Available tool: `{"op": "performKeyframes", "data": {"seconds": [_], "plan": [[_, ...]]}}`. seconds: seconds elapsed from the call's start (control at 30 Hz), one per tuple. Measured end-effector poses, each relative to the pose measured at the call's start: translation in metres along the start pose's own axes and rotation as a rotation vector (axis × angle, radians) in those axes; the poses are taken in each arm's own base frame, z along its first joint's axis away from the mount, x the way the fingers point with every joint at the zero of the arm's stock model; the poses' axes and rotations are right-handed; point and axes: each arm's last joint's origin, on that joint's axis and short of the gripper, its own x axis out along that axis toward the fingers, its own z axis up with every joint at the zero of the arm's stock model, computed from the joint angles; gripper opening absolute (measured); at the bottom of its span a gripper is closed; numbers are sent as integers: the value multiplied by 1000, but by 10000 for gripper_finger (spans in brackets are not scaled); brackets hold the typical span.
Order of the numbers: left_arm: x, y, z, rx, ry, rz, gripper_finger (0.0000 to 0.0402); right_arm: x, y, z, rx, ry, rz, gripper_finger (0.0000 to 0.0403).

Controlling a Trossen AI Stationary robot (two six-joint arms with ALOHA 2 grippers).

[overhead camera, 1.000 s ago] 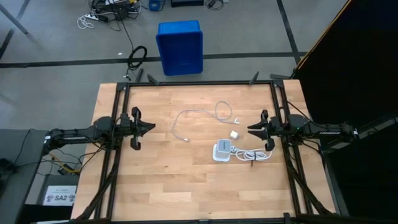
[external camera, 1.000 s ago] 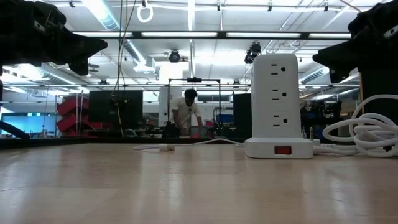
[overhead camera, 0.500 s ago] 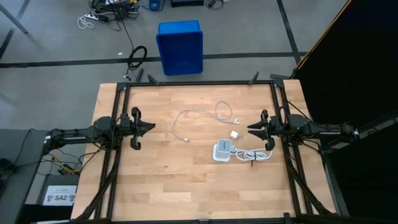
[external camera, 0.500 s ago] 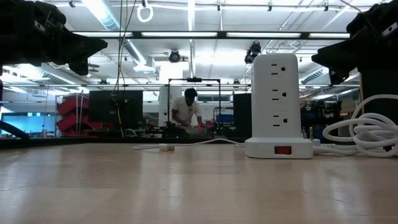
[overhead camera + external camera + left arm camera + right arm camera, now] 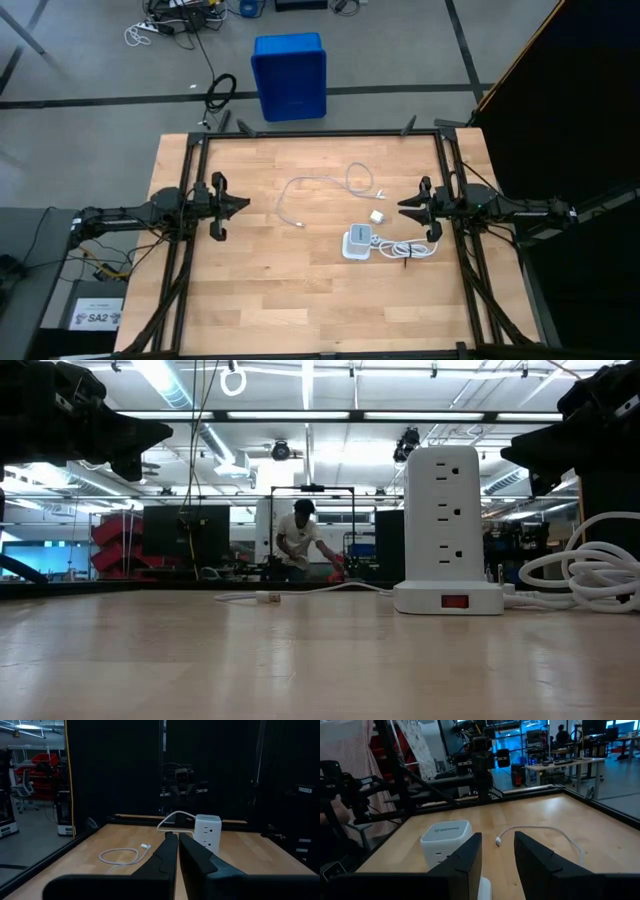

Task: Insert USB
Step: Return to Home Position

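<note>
1. Left end effector (image 5: 243,205) hangs at the middle left of the frame over the worktop (image 5: 260,290), fingers pressed together, gripping nothing.
2. Right end effector (image 5: 402,209) is at the middle right, fingers a bit spread, empty.
3. The USB (image 5: 318,179) lies curled just above centre, between the two and touching neither.
4. The white outlet box (image 5: 357,242) stands lower right of it.
</note>
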Motion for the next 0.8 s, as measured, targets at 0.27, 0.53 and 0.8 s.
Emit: {"op": "performKeyframes", "data": {"seconds": [0.27, 0.53, 0.8], "plan": [[0, 0, 0, 0, 0, -3, 1, 0, 0, 0, 0, 0, 0, 75], [0, 0, 0, 0, 0, -3, 1, 0, 0, 0, 0, 0, 0, 66], [0, 0, 0, 0, 0, -2, 1, 0, 0, 0, 0, 0, 0, 63]]}}
